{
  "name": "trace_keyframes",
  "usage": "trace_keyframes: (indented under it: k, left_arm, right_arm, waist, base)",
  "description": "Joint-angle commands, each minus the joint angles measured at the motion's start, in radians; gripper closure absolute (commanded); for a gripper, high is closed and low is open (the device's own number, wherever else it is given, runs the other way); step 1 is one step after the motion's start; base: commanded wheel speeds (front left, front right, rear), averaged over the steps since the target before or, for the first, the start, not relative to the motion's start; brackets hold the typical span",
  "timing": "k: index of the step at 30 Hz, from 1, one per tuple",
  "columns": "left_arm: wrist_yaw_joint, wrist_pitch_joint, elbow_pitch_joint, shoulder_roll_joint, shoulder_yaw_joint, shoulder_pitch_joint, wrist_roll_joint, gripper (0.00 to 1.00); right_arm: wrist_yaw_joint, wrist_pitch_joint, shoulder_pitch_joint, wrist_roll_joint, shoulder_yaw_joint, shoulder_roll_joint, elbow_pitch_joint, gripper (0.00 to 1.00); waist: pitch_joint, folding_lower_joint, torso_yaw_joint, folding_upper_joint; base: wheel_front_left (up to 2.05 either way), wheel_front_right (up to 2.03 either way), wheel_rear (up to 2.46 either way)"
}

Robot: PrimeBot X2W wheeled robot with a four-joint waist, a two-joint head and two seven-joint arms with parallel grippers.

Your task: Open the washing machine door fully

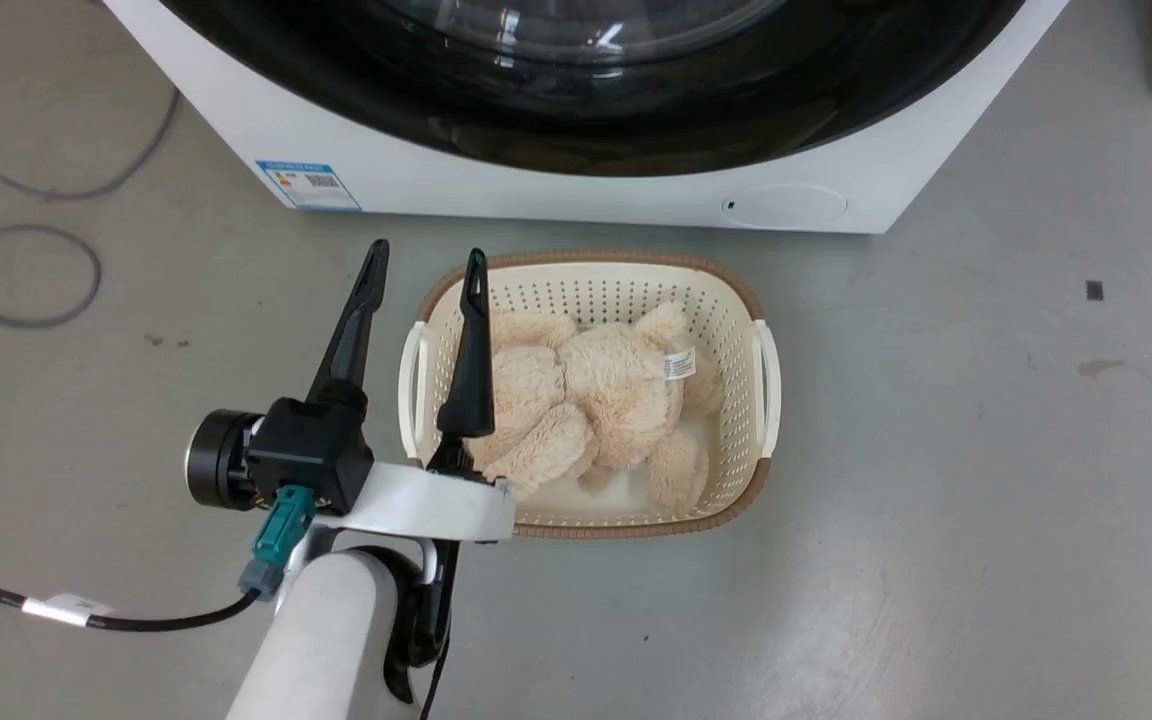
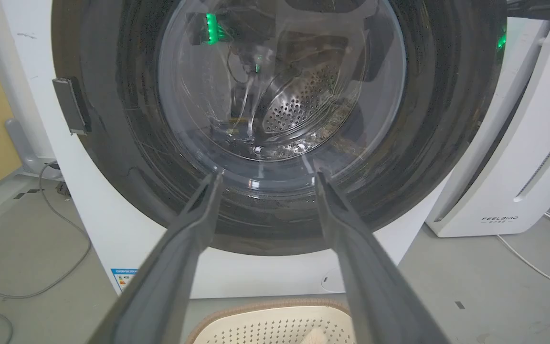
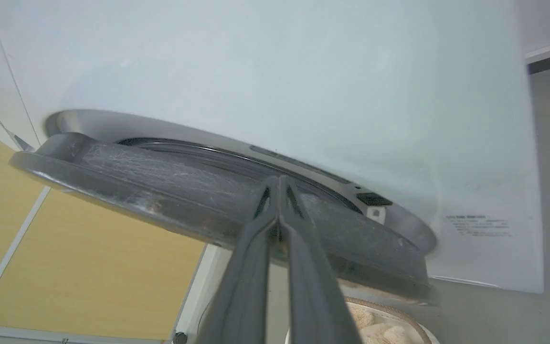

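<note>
The white washing machine [image 1: 576, 205] stands at the top of the head view, its glossy black door [image 1: 586, 120] facing me. My left gripper [image 1: 426, 262] is open and holds nothing. It hovers over the left rim of a basket, short of the door. Along its fingers the left wrist view looks straight at the door [image 2: 447, 119], with the steel drum [image 2: 303, 105] behind the clear glass window. In the right wrist view the door [image 3: 160, 177] is seen edge-on and stands ajar from the machine front [image 3: 275, 71]. My right gripper [image 3: 279, 179] is shut, tips at the door's rim by that gap.
A cream perforated basket [image 1: 766, 380] holding a beige plush bear [image 1: 596, 390] sits on the grey floor right before the machine. A white FEELBIRD appliance [image 2: 518, 167] stands beside the machine's right. Grey cables [image 1: 26, 280] loop on the floor at the left.
</note>
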Motion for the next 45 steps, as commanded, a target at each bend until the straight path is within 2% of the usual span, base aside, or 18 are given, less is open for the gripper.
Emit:
trace_keyframes:
  k: [1,11,15,32,45]
  left_arm:
    - [0.004,-0.008,-0.002,0.002,-0.006,-0.021,-0.005,0.0]
    - [0.02,-0.029,0.001,0.002,-0.035,-0.055,-0.024,0.0]
    - [0.025,-0.031,0.001,0.002,-0.039,-0.054,-0.026,0.0]
    - [0.024,-0.031,0.019,0.002,-0.036,-0.032,-0.023,0.0]
    - [-0.003,-0.031,0.056,0.002,-0.011,0.036,-0.004,0.0]
  right_arm:
    - [0.001,0.01,-0.041,0.026,0.017,-0.004,0.019,1.0]
    - [0.001,0.106,-0.162,0.118,0.138,-0.015,0.113,1.0]
    - [0.001,0.143,-0.154,0.126,0.159,-0.009,0.111,1.0]
    - [0.001,0.275,-0.024,0.176,0.185,-0.013,-0.001,1.0]
    - [0.001,0.339,0.189,0.278,0.19,-0.017,-0.144,1.0]
  waist:
    - [0.007,-0.0001,0.003,0.0]
    - [0.052,-0.0001,0.016,0.0]
    - [0.051,-0.0001,0.017,0.0]
    - [0.004,-0.0001,0.013,0.0]
    - [-0.117,-0.0001,0.01,0.0]
  base:
    - [0.0,0.0,0.0]
    - [0.0,0.0,0.0]
    - [0.0,0.0,0.0]
    - [0.0,0.0,0.0]
    - [0.0,0.0,0.0]
